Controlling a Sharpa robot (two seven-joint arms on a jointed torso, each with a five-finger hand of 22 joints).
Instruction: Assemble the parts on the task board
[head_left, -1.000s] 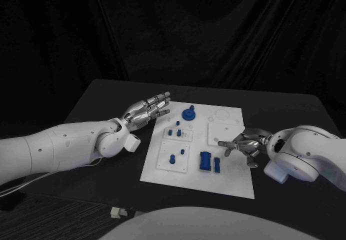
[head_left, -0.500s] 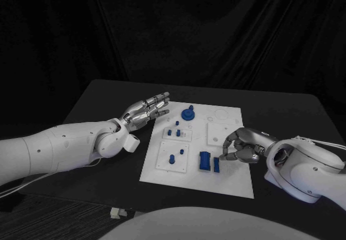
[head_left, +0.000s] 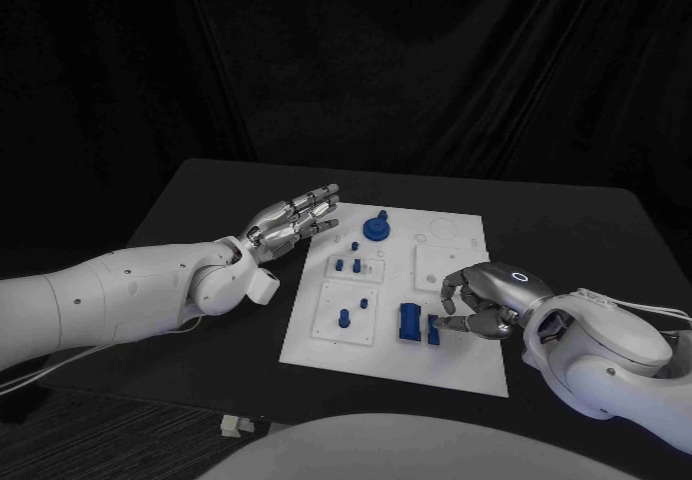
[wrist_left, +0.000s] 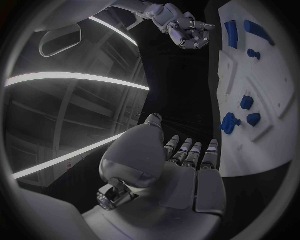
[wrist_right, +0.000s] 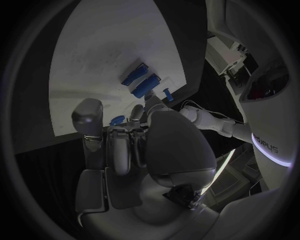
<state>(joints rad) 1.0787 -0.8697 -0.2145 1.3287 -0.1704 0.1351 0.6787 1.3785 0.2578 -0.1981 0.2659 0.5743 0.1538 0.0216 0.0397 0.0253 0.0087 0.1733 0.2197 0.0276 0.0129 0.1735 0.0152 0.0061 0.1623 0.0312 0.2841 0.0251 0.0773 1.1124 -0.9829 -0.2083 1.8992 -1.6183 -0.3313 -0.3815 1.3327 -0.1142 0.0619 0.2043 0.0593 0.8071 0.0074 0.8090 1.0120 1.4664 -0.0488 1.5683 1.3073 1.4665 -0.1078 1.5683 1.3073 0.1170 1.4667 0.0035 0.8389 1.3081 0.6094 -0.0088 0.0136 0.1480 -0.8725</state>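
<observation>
Head view: black table (head_left: 216, 200), dark drapes behind; left hand (head_left: 293, 219) spread empty; right hand (head_left: 483, 298) curled, grip indeterminate.

Dim overall; black backdrop swallows upper half of head view. Task board (head_left: 459, 370) brightest thing, no hard shadows. Wrist views: heavy fisheye bend at rims, bright strip-light streaks upper left, prob. ceiling lamps.
</observation>
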